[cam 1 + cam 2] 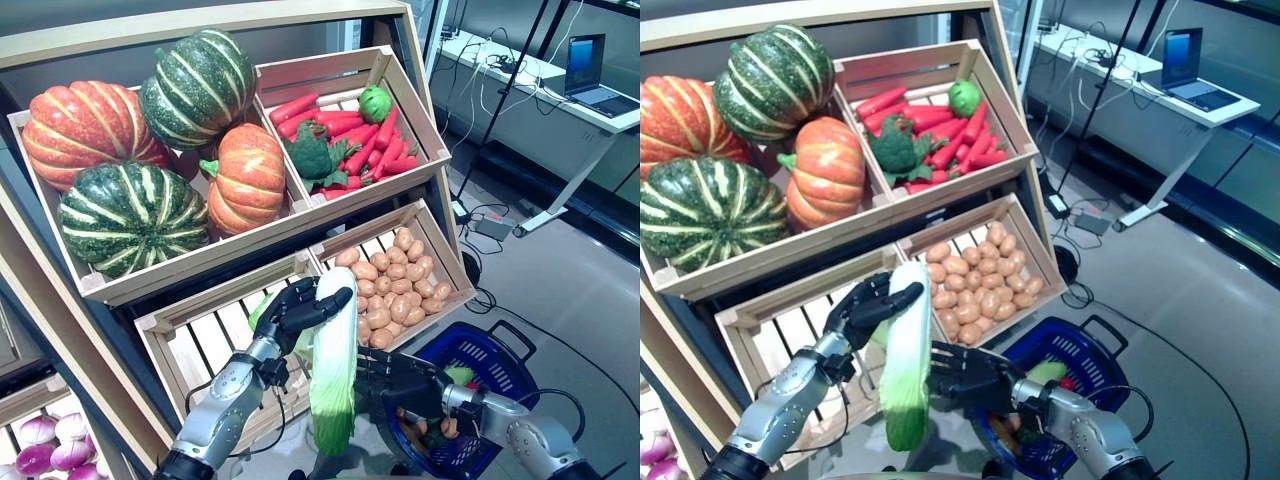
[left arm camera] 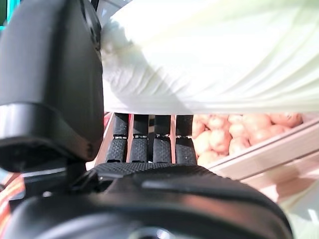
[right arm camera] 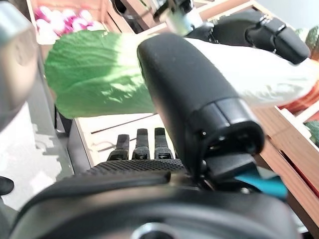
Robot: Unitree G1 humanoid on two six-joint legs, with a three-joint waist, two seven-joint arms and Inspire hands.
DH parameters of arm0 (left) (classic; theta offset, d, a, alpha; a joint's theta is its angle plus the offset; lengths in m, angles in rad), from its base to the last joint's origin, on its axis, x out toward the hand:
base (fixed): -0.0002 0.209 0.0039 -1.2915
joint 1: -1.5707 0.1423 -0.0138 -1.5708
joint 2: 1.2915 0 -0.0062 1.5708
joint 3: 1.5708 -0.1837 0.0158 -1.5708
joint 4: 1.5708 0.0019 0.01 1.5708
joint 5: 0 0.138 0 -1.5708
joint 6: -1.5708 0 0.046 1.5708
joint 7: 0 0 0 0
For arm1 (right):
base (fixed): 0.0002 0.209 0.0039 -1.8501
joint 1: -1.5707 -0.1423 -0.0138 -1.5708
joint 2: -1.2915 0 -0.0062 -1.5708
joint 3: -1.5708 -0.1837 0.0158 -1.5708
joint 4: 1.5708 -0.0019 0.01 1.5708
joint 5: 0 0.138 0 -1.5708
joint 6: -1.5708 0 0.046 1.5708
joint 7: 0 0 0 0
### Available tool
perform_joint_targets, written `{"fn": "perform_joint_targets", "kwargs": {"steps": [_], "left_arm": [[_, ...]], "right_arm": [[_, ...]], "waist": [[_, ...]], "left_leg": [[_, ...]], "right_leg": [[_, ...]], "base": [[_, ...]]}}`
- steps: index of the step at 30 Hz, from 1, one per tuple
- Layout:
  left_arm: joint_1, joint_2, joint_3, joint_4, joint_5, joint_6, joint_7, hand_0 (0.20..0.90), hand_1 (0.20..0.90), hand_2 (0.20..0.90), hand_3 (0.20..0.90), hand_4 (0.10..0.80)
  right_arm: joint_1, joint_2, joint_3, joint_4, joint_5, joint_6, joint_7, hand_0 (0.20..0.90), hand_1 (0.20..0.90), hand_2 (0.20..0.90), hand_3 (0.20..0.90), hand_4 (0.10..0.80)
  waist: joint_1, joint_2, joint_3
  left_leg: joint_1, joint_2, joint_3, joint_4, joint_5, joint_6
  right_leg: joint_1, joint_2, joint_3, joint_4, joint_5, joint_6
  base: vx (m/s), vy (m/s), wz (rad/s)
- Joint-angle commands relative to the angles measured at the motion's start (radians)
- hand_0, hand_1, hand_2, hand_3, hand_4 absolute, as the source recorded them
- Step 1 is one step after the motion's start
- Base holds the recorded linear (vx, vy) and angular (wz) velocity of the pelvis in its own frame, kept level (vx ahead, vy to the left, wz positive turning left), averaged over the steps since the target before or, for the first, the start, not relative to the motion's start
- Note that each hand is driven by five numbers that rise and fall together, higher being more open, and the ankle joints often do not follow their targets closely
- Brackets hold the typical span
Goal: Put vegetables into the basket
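Here, only the left hand is on one long cabbage held upright in front of the crates.

The left hand is curled round the white top of the napa cabbage, fingers wrapped under it and thumb over. The right hand reaches across to the leafy green lower part; its fingers are spread open beside the cabbage, not yet around it. Just beyond the right hand, low on the floor, sits the blue basket, with some vegetables inside. Behind the left hand is a slatted crate with a green vegetable in it; beside it, the crate of potatoes.
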Motion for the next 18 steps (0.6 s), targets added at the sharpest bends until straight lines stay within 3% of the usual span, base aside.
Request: {"fn": "perform_joint_targets", "kwargs": {"steps": [1, 9, 18], "left_arm": [[-0.178, -0.005, -0.019, -0.098, -0.069, -0.106, -0.068, 0.300, 0.300, 0.300, 0.300, 0.400], [-0.190, 0.011, -0.046, -0.094, -0.155, -0.082, -0.149, 0.300, 0.300, 0.300, 0.300, 0.400], [-0.176, 0.030, -0.041, -0.084, -0.204, -0.069, -0.216, 0.300, 0.300, 0.300, 0.300, 0.400]], "right_arm": [[-0.086, -0.002, 0.023, -0.055, 0.121, -0.019, 0.113, 0.900, 0.900, 0.900, 0.900, 0.800], [-0.109, -0.032, 0.036, -0.074, 0.195, 0.020, 0.217, 0.900, 0.900, 0.900, 0.900, 0.800], [-0.086, -0.046, 0.005, -0.081, 0.230, -0.004, 0.280, 0.900, 0.900, 0.900, 0.900, 0.800]], "waist": [[0.006, -0.029, -0.045], [0.006, -0.030, -0.047], [0.005, -0.028, -0.046]], "left_leg": [[-0.048, -0.018, -0.012, -0.001, 0.046, 0.021], [-0.046, -0.019, -0.016, 0.001, 0.045, 0.021], [-0.041, -0.015, -0.021, 0.005, 0.042, 0.019]], "right_leg": [[0.013, -0.024, 0.014, 0.010, 0.056, -0.011], [0.016, -0.021, 0.016, 0.012, 0.054, -0.012], [0.021, -0.017, 0.020, 0.012, 0.051, -0.012]], "base": [[0.000, 0.000, 0.00], [0.000, 0.000, 0.00], [0.000, 0.000, 0.00]]}}
